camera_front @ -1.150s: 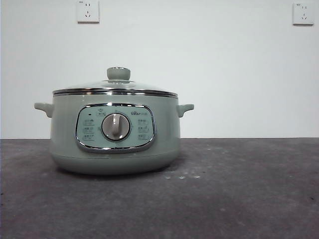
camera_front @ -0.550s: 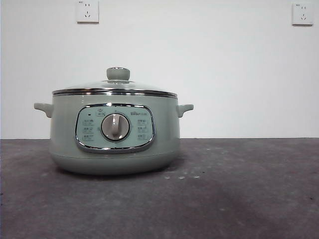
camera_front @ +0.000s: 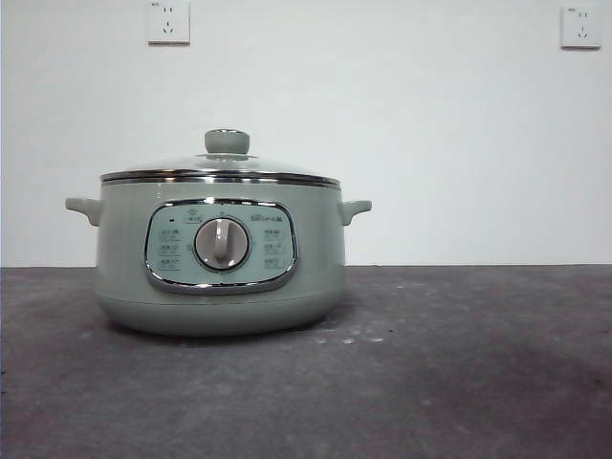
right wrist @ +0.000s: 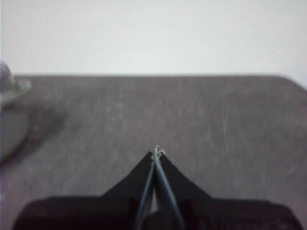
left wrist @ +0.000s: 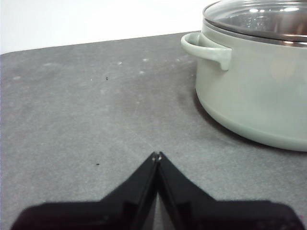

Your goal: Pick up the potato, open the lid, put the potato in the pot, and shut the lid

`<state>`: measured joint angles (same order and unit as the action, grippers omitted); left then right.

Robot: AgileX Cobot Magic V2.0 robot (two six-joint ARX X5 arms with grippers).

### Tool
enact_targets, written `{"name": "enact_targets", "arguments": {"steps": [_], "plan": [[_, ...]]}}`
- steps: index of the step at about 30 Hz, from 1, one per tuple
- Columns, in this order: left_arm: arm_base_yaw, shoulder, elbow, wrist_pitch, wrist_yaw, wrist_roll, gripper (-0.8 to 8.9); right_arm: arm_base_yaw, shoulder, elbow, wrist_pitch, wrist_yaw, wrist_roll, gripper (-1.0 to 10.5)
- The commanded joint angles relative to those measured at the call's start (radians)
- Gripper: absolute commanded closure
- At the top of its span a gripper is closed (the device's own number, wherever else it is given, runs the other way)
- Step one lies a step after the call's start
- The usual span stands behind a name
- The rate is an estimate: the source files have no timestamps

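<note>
With the lid [camera_front: 222,164] seated, the pot's inside still shows through the glass.

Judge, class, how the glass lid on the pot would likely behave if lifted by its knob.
The lid looks rigid glass with a chrome rim, so probably stiff, fragile if dropped. Its small rounded knob may slip or let it swing. It sits level on the pot.

- Pot [camera_front: 124,258], control panel [camera_front: 221,245]: small brand mark printed at upper right of the dial [camera_front: 222,243]; letters too small to read.
- Same panel: two columns of small button labels flanking the dial; characters illegible.
- Wall sockets [camera_front: 168,21]: no legible markings.
- Wrist views: no legible text, numbers or signs visible.
</note>
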<state>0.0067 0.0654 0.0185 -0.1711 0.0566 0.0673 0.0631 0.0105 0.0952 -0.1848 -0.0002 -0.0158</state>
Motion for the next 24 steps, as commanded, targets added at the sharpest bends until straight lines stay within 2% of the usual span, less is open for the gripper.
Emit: {"name": "enact_targets", "arguments": {"steps": [1, 24], "plan": [[0.003, 0.000, -0.011, 0.007, 0.002, -0.005, 8.17, -0.002, -0.003, -0.047, 0.012, 0.000, -0.003, 9.5], [0.003, 0.003, -0.011, 0.007, 0.002, -0.004, 8.17, -0.005, -0.002, -0.080, 0.002, 0.000, -0.003, 9.5]]}}
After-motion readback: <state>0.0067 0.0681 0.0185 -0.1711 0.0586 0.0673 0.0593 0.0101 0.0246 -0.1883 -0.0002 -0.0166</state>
